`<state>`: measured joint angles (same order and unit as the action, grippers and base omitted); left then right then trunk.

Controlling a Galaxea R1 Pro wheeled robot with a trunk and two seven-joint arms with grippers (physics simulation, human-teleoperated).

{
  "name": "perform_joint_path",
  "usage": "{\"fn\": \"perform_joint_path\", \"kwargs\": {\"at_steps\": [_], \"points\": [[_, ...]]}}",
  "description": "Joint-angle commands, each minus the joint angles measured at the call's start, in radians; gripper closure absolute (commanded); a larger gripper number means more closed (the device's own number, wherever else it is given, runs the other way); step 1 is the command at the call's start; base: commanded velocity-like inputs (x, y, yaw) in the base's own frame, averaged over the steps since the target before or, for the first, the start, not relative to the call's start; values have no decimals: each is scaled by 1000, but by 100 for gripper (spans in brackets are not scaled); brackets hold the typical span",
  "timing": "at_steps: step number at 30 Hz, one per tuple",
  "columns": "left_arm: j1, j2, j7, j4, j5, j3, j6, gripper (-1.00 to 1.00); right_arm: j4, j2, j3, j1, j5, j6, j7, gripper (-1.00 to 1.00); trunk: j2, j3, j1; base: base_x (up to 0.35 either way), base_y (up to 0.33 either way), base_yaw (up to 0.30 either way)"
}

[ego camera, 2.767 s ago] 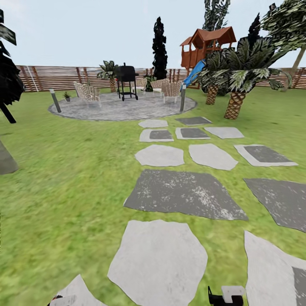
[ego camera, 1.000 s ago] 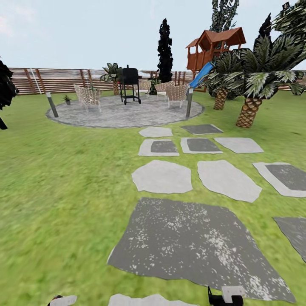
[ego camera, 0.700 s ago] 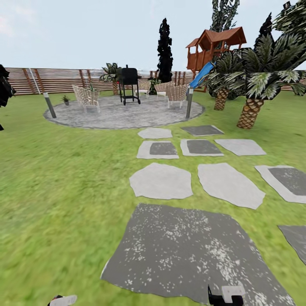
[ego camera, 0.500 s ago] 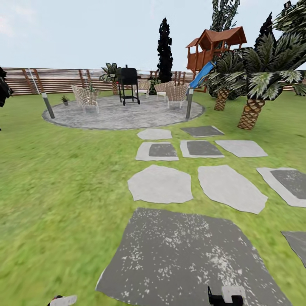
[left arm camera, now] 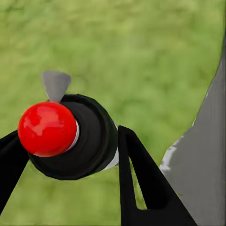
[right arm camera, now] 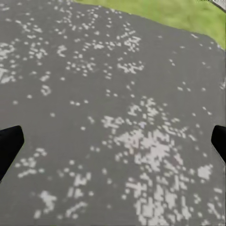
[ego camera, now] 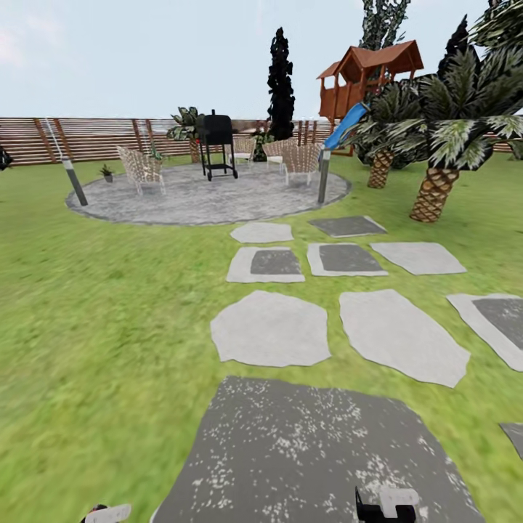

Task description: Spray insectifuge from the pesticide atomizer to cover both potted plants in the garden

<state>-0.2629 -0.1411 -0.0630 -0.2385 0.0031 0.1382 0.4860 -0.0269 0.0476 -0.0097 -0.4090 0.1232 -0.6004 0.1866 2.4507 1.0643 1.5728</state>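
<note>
Left gripper (left arm camera: 66,155) clamps the atomizer (left arm camera: 70,136), red cap up (ready to spray); right gripper (right arm camera: 113,141) gapes wide, empty; one potted plant (ego camera: 107,173) waits far off at the patio (ego camera: 211,200) edge

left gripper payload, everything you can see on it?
The pesticide atomizer sits between the left gripper's two black fingers, seen end-on: a glossy red round knob on a broad black cap, a pale ring under the knob, and a small grey nozzle piece beside the cap. It hangs over lawn, beside a grey stepping stone. Its body is hidden.
</note>
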Motion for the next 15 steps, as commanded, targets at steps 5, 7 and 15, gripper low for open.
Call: {"fn": "perform_joint_path", "kwargs": {"at_steps": [5,7,15], "points": [[0,0,-3,1,0,0,3,100,1,0,-1,-1,11,-1,8,-100,0,1,0,339,-83,0],[0,0,-3,1,0,0,3,100,1,0,-1,-1,11,-1,8,-100,0,1,0,339,-83,0],[0,0,-3,1,0,0,3,100,1,0,-1,-1,11,-1,8,-100,0,1,0,339,-83,0]]}}
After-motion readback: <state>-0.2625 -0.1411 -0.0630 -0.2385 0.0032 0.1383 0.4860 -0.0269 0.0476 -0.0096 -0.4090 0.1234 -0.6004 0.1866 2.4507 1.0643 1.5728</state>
